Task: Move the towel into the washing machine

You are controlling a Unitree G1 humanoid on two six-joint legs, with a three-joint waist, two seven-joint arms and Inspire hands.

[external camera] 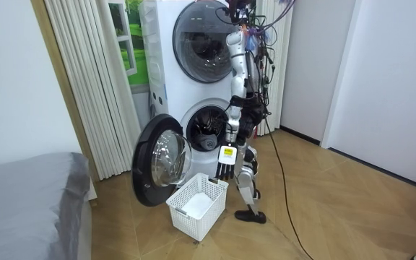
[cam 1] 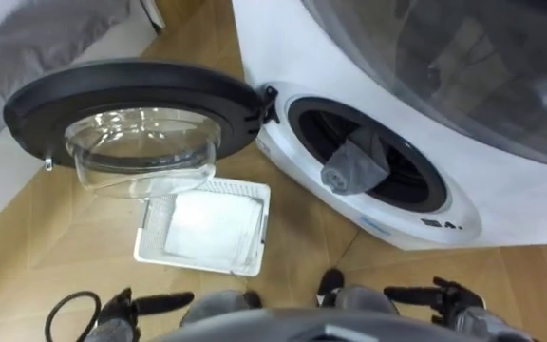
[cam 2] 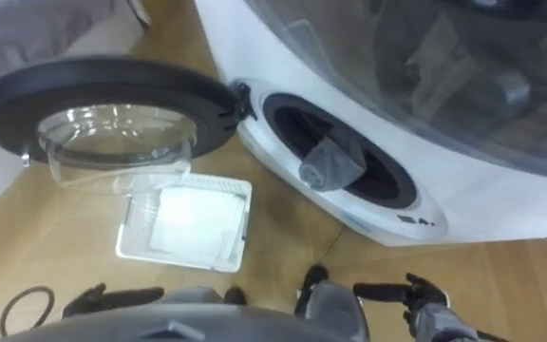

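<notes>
A grey towel (cam 1: 354, 166) hangs bunched in the round mouth of the lower washing machine (cam 1: 444, 223), part of it draped over the front rim. The machine's door (cam 1: 131, 114), black-rimmed with a clear bowl, stands swung wide to my left. I stand close in front of the machine. My left hand (cam 1: 155, 304) hangs low at my side with straight fingers and holds nothing; in the room view this left hand (external camera: 224, 167) hangs just above the basket. My right hand (cam 1: 416, 296) is low on the other side, fingers straight, also holding nothing.
A white slatted laundry basket (cam 1: 145, 242) stands on the wooden floor below the open door, to my front left. A second drum (cam 1: 463, 57) is stacked above. A grey bed (external camera: 27, 195) lies further left, with a curtain (external camera: 85, 79) behind it.
</notes>
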